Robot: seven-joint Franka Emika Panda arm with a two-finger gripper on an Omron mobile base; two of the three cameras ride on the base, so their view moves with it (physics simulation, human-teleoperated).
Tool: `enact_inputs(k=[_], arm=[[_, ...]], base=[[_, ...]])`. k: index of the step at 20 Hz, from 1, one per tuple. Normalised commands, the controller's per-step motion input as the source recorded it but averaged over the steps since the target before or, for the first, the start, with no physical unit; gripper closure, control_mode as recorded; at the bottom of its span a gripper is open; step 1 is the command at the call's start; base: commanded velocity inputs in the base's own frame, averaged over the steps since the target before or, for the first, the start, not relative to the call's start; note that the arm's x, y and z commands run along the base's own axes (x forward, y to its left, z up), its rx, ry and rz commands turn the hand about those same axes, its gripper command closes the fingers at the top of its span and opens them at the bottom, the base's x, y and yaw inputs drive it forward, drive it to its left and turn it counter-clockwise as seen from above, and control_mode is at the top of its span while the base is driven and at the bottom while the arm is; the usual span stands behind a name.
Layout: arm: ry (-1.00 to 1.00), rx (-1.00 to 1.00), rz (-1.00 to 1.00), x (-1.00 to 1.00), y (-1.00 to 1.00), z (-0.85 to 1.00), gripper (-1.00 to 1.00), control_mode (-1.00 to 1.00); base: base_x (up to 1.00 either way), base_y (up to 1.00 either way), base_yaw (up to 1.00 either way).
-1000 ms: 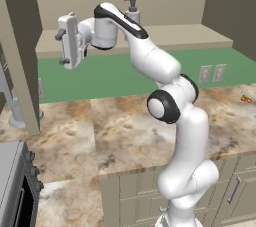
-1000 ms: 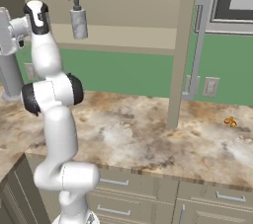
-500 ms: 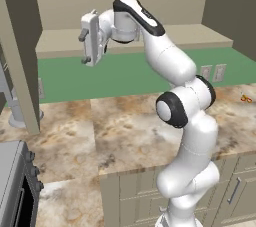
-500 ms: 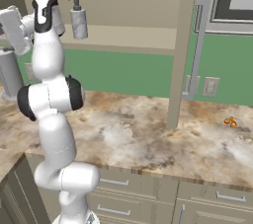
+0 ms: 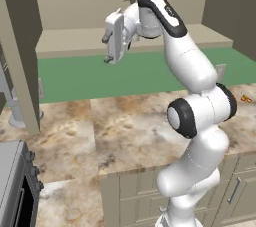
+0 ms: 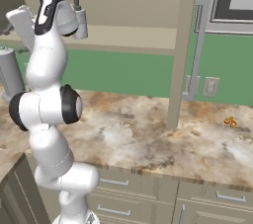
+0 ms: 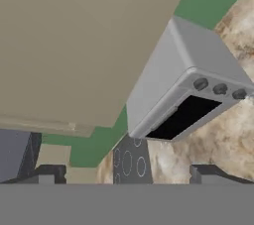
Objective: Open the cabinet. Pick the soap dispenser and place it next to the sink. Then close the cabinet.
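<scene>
Standing in front of the open cabinet (image 5: pixel 125 41), the white arm (image 5: pixel 192 101) reaches up so that its hand is at the level of the beige shelf. The gripper (image 5: pixel 109 51) points sideways to the left in the left base view, in front of the shelf edge, and it carries nothing. In the hand view the two dark fingertips (image 7: pixel 47 173) stand far apart at the bottom, so the jaws are wide open with nothing between them. The soap dispenser (image 6: pixel 79 20), a small pale grey bottle with a pump on top, stands upright on the shelf inside the cabinet; in the right base view it is just behind the dark and white wrist of the arm, and I cannot tell if they touch. The right cabinet door (image 6: pixel 185 45) is swung open, with its long silver handle (image 6: pixel 198 45) visible. Below is the marbled countertop (image 5: pixel 125 131). The hand view looks down on a grey toaster oven (image 7: pixel 186 90) with three dark knobs.
</scene>
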Motion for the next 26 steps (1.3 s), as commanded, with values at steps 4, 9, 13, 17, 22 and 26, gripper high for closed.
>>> enact_inputs(k=[4,9,13,17,22,26], arm=[[-0.10,0.00,-0.14,-0.16,-0.52,0.00,-1.00,-1.00],[-0.08,-0.01,-0.21,-0.17,-0.43,0.00,-1.00,-1.00],[-0.11,-0.06,-0.27,-0.10,-0.36,0.00,-1.00,-1.00],[-0.26,-0.16,-0.20,0.00,-0.23,0.09,-1.00,-1.00],[-0.36,-0.26,-0.18,0.00,-0.19,0.03,-1.00,-1.00],[-0.43,-0.27,-0.24,0.00,-0.17,0.00,-1.00,-1.00]], base=[[0.00,0.00,0.00],[0.00,0.00,0.00],[0.00,0.00,0.00],[0.00,0.00,0.00],[0.00,0.00,0.00],[0.00,0.00,0.00]])
